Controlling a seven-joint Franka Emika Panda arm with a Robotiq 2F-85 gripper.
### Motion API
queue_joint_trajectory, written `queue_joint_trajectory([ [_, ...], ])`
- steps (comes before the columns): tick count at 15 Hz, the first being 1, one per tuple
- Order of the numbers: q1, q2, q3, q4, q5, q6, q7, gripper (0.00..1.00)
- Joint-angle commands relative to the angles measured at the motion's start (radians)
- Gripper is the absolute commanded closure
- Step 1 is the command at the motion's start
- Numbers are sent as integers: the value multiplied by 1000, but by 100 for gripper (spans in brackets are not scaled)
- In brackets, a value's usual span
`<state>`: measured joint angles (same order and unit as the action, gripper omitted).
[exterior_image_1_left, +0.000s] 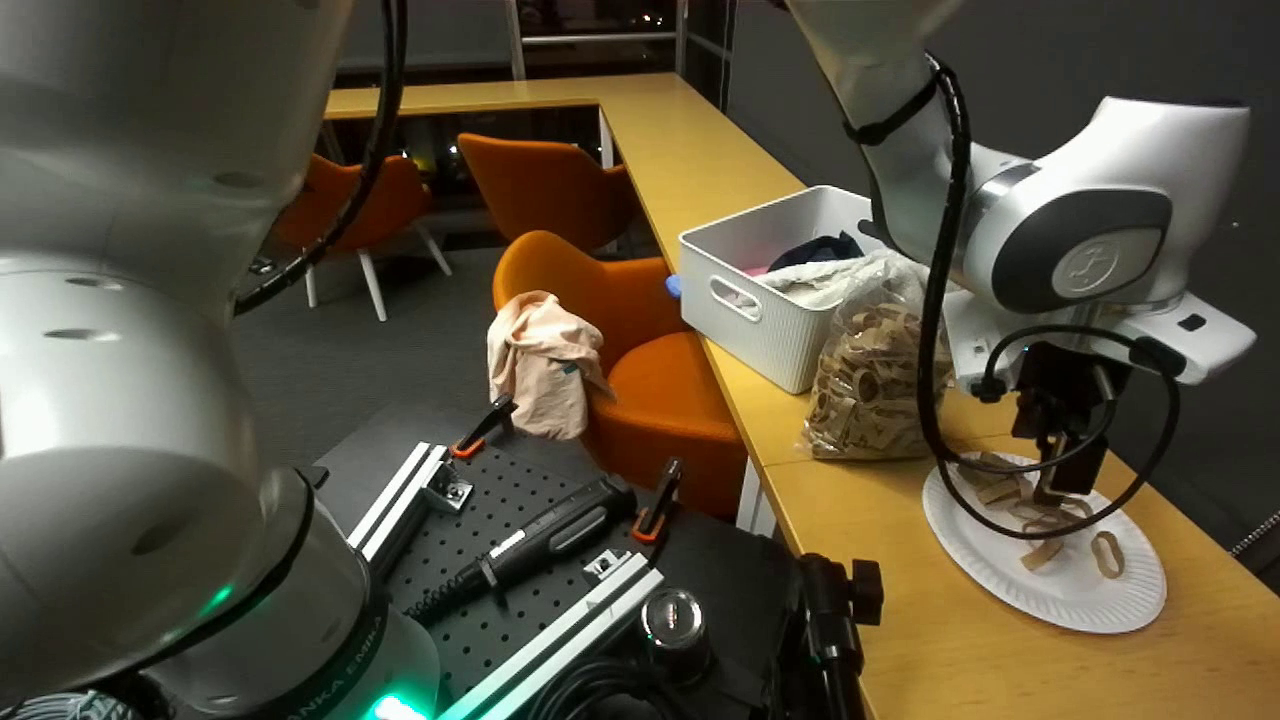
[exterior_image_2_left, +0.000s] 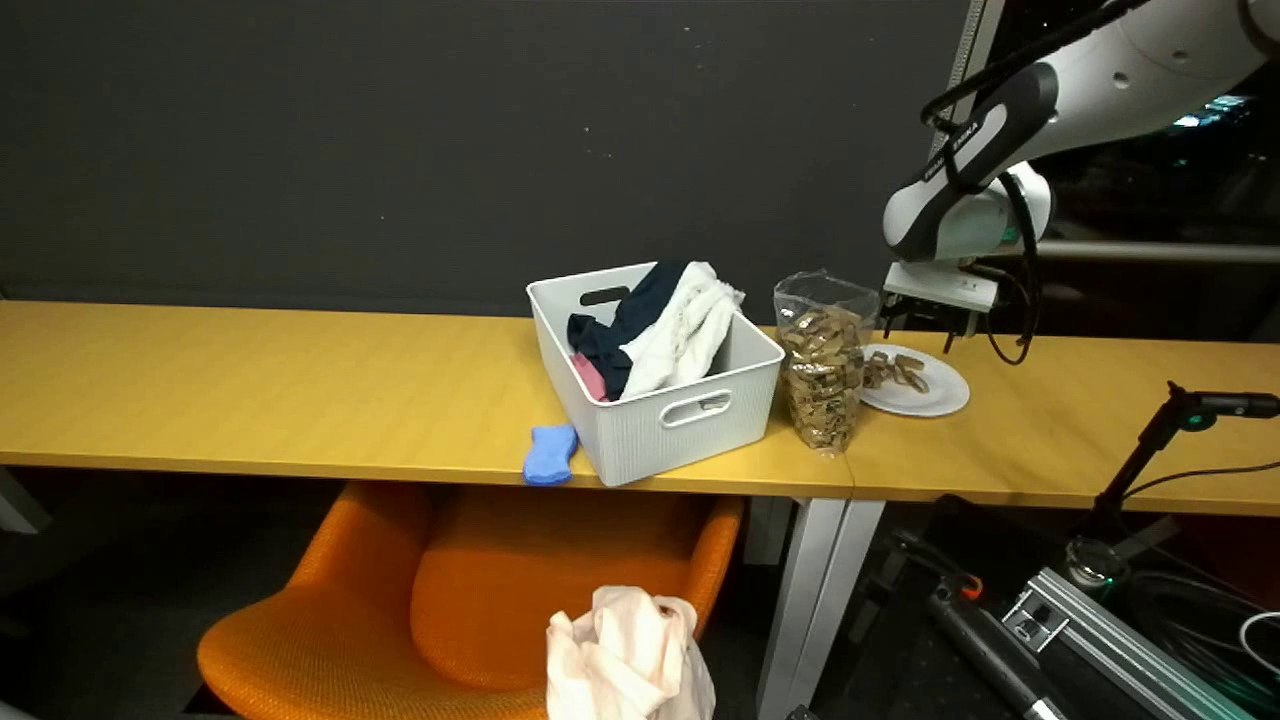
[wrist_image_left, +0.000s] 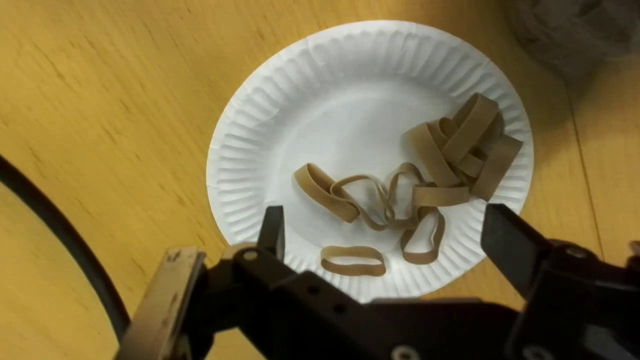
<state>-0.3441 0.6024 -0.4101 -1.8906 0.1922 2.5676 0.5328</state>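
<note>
Blk two-finger gripper (wrist_image_left: 386, 220), bottom of wrist view, fingers spread apart; tan flat rubber bands (wrist_image_left: 440, 196) on rd white paper plate (wrist_image_left: 340, 120), ctr.

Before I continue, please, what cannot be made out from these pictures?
Plate, wrist view: lower rim partly behind the gripper.
Rubber bands, wrist view: count unclear, they overlap.
Bag, wrist view: cut off at top right.
Cloths, in an exterior view: lower parts hidden by the basket.

The rounded white arm (exterior_image_2_left: 1150, 100) carries dark panels (exterior_image_1_left: 1030, 270), a looping black cable (exterior_image_1_left: 931, 330) and a black tool (wrist_image_left: 386, 227) with grey screws (wrist_image_left: 405, 353).
</note>
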Motion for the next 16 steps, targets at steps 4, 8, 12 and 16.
queue_joint_trajectory([
  [4,-17,118,47,89,77,83,0,0],
  [8,-12,198,54,153,105,128,11,0],
  [12,-3,267,42,207,103,157,35,0],
  [16,-6,314,39,245,102,164,54,0],
])
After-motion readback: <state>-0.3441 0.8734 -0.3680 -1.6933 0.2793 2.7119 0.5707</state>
